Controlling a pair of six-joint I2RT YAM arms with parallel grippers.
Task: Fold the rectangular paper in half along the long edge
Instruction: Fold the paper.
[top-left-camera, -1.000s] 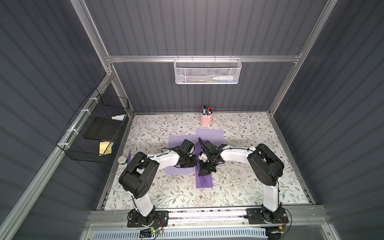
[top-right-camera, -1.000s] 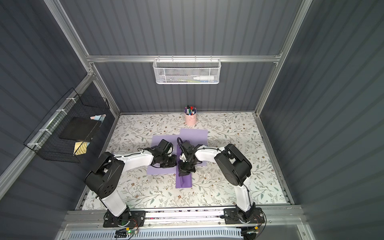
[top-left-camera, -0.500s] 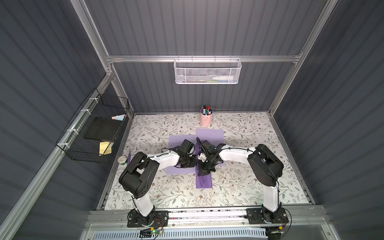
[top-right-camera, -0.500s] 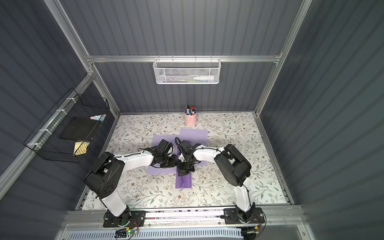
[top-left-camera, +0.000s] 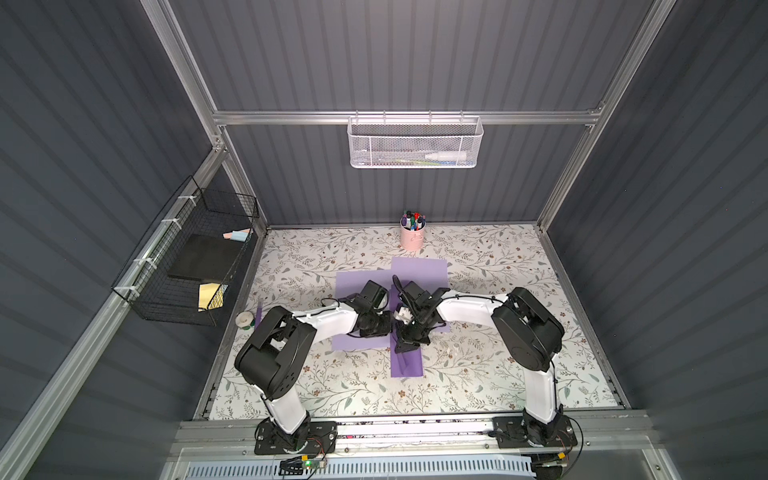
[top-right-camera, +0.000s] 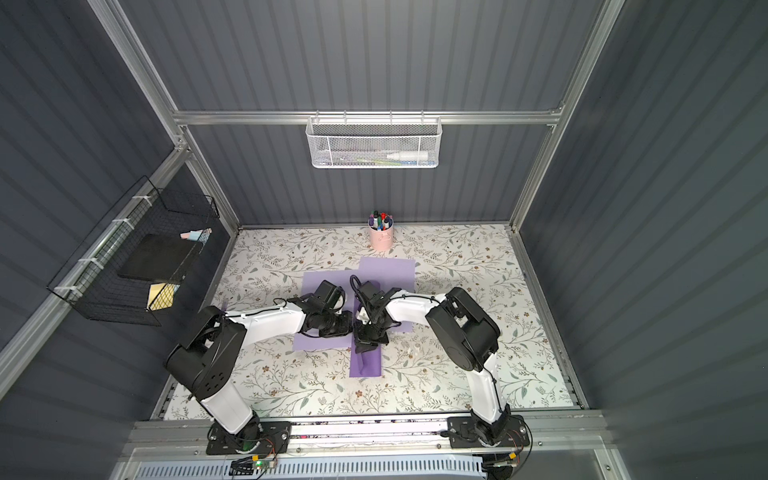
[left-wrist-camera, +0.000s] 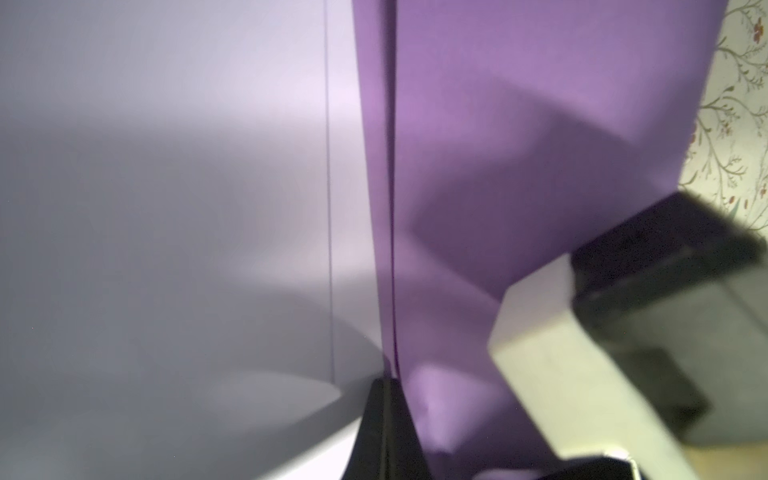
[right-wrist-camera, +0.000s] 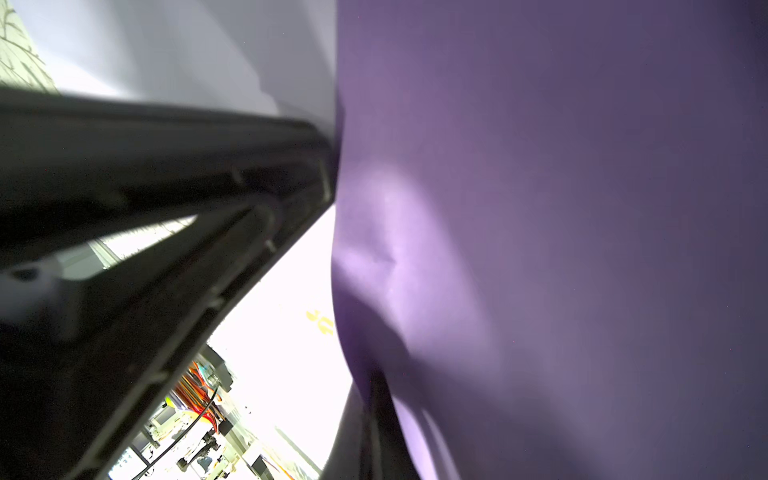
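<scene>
Paper (top-left-camera: 407, 368) middle hidden beneath left gripper (left-wrist-camera: 384, 395), right gripper (right-wrist-camera: 372, 415); both closed, grip unclear.

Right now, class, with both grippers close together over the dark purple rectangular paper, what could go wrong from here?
1. The left gripper and right gripper, both shut, sit almost touching, so they could collide.
2. The dark purple paper overlaps a pale lilac sheet, so dragging one may shift both.
3. A dent in that paper, seen from the right wrist, might set as a stray crease.
</scene>
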